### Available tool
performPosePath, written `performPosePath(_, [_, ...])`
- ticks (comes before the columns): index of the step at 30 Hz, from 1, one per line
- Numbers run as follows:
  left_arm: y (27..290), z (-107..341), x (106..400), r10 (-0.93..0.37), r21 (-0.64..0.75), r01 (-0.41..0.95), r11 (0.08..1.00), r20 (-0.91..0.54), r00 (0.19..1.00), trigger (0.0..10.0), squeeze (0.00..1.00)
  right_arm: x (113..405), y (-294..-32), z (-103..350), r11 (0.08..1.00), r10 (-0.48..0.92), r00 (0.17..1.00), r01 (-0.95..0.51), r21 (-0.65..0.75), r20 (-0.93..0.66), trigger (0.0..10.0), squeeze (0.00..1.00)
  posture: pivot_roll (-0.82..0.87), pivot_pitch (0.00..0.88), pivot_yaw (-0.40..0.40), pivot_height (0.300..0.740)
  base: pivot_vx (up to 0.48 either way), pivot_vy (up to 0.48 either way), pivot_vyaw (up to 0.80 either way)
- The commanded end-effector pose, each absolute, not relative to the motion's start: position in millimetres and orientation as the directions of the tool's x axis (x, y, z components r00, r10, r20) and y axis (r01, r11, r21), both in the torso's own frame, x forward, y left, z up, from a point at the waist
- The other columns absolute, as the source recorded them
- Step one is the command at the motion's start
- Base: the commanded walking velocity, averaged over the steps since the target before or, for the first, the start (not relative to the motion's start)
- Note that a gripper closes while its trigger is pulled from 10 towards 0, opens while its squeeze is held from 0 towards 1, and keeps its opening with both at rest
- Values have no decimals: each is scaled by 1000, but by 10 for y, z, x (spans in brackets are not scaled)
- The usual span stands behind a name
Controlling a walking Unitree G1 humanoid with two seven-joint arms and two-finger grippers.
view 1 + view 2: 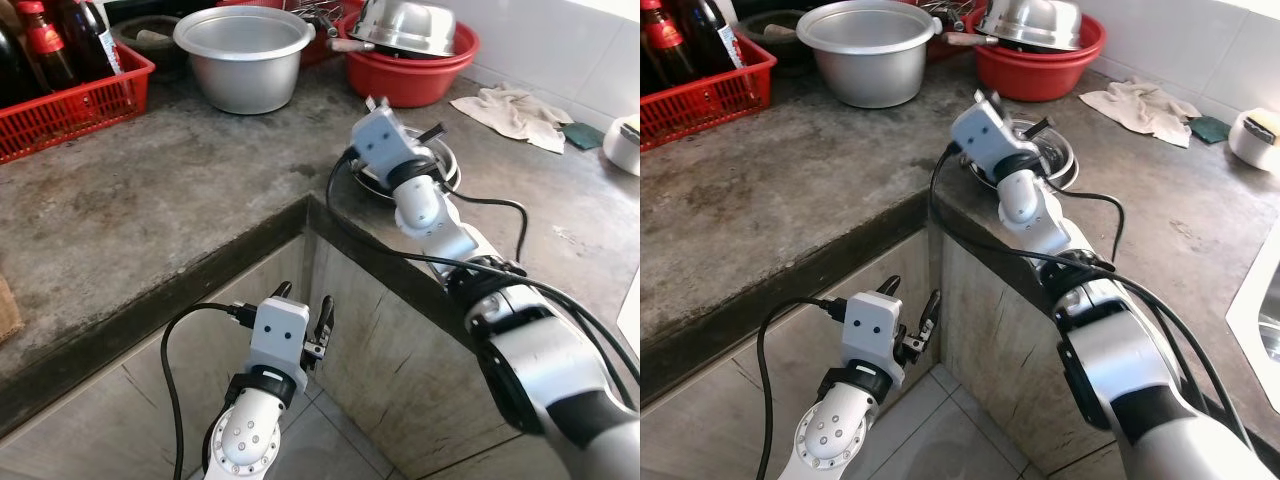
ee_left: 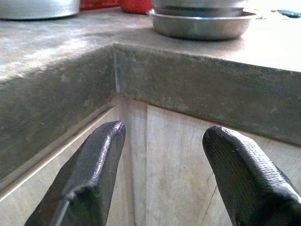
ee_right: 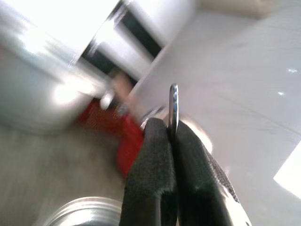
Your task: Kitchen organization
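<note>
1. Black fingers of the right claw (image 3: 171, 141) pressed together on a thin metal utensil (image 3: 173, 101), its bright tip sticking out past the pads; which kind of utensil, cannot tell.
2. Held above a stack of shallow steel bowls (image 1: 1055, 160) near the inner corner of the grey concrete worktop (image 1: 180, 190).
3. Left claw (image 1: 302, 303) spread wide and empty, hanging low in front of the worktop's edge, facing the pale cabinet panels (image 2: 174, 155) beneath.
4. Farther back on the worktop: an aluminium pot (image 1: 245, 55), beside it a red basin (image 1: 420, 75) carrying an upturned steel bowl (image 1: 405, 25).
5. At the far left, a red crate (image 1: 75, 105) holding dark bottles (image 1: 45, 40).
6. Off to the right, a crumpled pale cloth (image 1: 510, 112) lying flat, with a green scouring pad (image 1: 582, 135) just beside it.
</note>
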State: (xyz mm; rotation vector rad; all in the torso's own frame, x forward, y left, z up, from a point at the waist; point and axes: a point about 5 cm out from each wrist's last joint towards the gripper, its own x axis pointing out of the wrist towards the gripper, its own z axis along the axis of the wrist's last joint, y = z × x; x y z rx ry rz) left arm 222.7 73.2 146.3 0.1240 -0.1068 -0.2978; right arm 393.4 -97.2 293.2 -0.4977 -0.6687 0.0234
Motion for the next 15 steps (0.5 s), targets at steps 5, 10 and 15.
performPosePath(5, [698,1425,2255,-320,134,308,942,81,944,10000,0,3663,-1116,3114,941,114,710,146,-304,695,0,0,206,101,-86,740,0,0,0])
performPosePath(10, [713,1426,2313,-322,140,308,941,94,942,10000,0,3342,-1344,3166,958,42,679,182,-223,733,0,0,195,64,-79,740,0,0,0])
performPosePath(15, [722,1433,2359,-323,143,308,941,105,940,10000,0,3128,-1500,3097,955,-12,689,224,-197,725,0,0,186,34,-70,740,0,0,0])
